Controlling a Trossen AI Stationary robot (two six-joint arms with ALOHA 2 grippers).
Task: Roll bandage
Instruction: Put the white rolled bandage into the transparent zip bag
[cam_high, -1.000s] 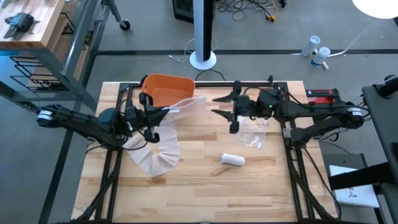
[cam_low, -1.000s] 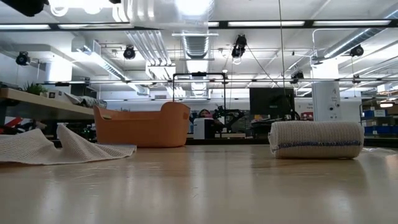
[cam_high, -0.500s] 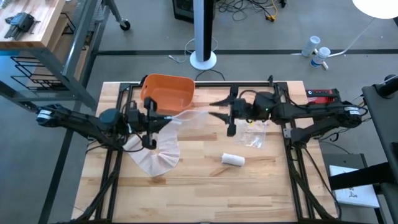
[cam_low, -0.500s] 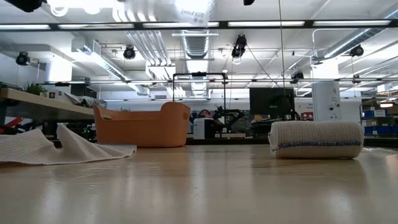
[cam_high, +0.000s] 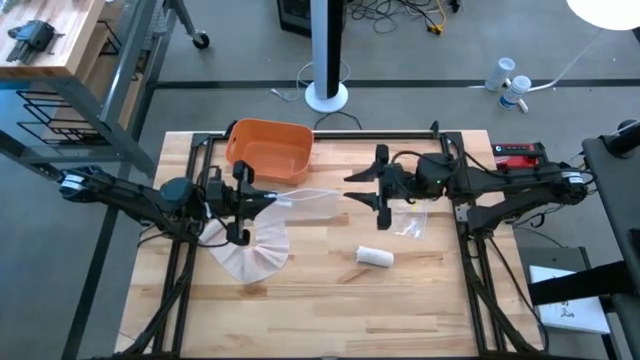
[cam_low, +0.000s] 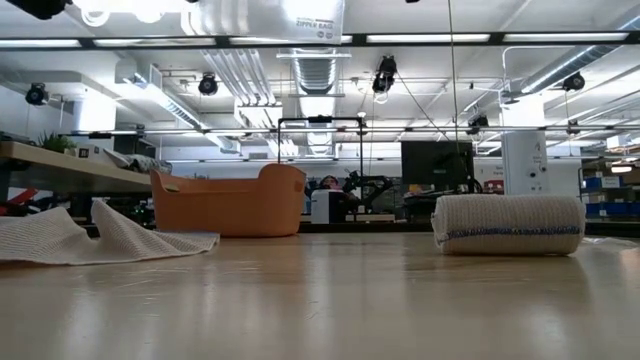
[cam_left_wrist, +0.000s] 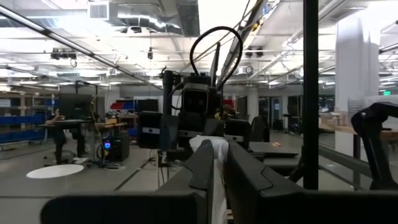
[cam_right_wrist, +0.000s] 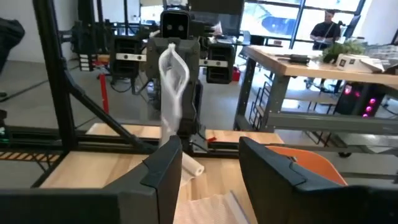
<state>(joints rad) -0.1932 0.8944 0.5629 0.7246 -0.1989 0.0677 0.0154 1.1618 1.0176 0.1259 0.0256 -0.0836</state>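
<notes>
My left gripper (cam_high: 260, 198) (cam_left_wrist: 217, 167) is shut on a clear zipper bag (cam_high: 308, 200), held above the table's middle; its label shows at the top of the low view (cam_low: 312, 18). My right gripper (cam_high: 352, 188) (cam_right_wrist: 208, 168) stands open just right of the bag's free end, touching nothing. An unrolled white mesh bandage (cam_high: 250, 250) (cam_low: 70, 235) lies in a curve on the table below the left gripper. A rolled bandage (cam_high: 375, 256) (cam_low: 510, 224) lies on its side near the middle. My left gripper pinches one end of the zipper bag (cam_left_wrist: 210, 148) between its two fingers. The fingers come level from the table's left. The bag reaches out toward the right gripper, lifted clear of the table, and hangs edge-on in the right wrist view (cam_right_wrist: 171, 78).
An orange basket (cam_high: 268, 150) (cam_low: 230, 205) stands at the far edge behind the left gripper. Crumpled clear plastic (cam_high: 408, 220) lies under the right arm. Bare wood (cam_high: 330, 310) spans the near half of the table.
My left gripper has carried the zipper bag from over the basket's rim toward the near edge and lower, so its label has come into the low view. My right gripper has shifted slightly toward the near edge, staying open.
</notes>
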